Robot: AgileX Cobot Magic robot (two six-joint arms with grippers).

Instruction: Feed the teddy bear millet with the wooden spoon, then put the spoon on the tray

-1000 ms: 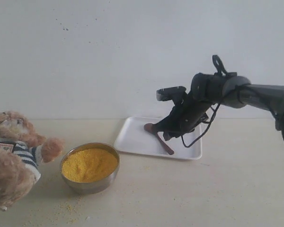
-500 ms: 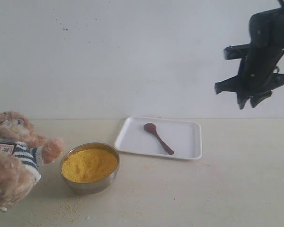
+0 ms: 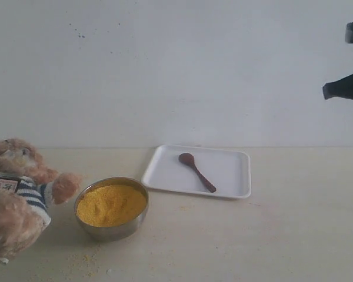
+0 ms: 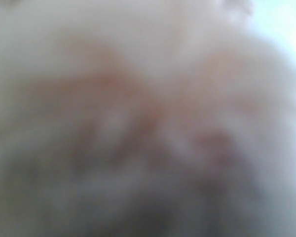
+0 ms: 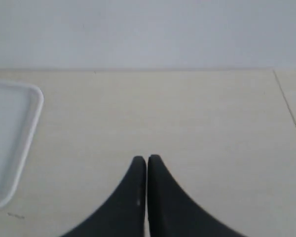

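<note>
Both steps look finished, as far as I can judge: the spoon (image 3: 196, 171) lies on the tray (image 3: 232, 176), bowl end toward the far rim, with nothing gripping it. My right fingers (image 5: 147, 170) are pressed together and empty, high above the counter (image 3: 282, 235). The tray is well apart from them, down and toward the bear (image 3: 15, 194). The millet (image 3: 110, 204) sits farther from them, just beside the bear's paw. My left fingers I cannot tell; that camera gives only pale blur. Nothing seems left but parking the arms.
</note>
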